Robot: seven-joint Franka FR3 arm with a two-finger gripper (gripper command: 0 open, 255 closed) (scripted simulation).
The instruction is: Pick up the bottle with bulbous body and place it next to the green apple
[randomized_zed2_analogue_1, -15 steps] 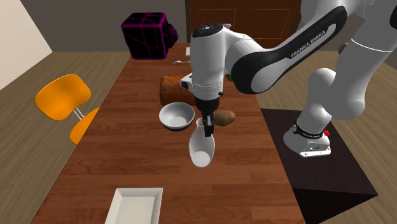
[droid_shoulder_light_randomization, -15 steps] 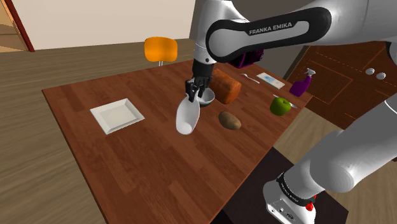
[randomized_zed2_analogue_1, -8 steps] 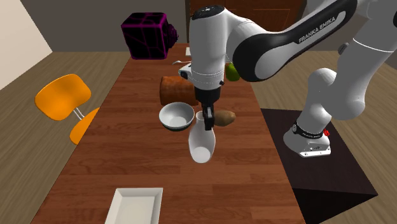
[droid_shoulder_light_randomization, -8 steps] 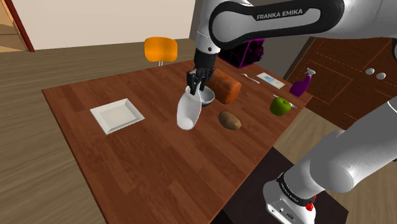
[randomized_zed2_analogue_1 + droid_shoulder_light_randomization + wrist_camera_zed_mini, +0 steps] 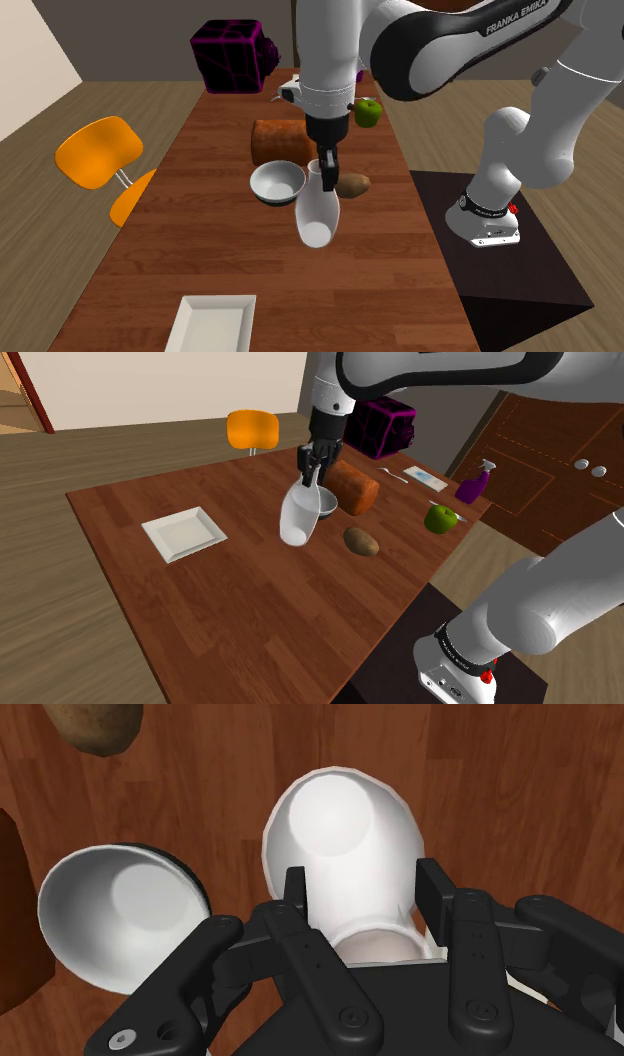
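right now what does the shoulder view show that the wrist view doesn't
Shoulder view adds the green apple, white plate, purple spray bottle and orange chair. Wrist view adds how the fingers clasp the white bottle near its neck. Both share that bottle, the white bowl, potato and wooden table.

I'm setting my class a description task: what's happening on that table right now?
The end effector of the white arm is shut on the neck of a white bulbous bottle, holding it above the wooden table beside the white bowl. The green apple sits farther along the table, so the bottle is not yet placed.
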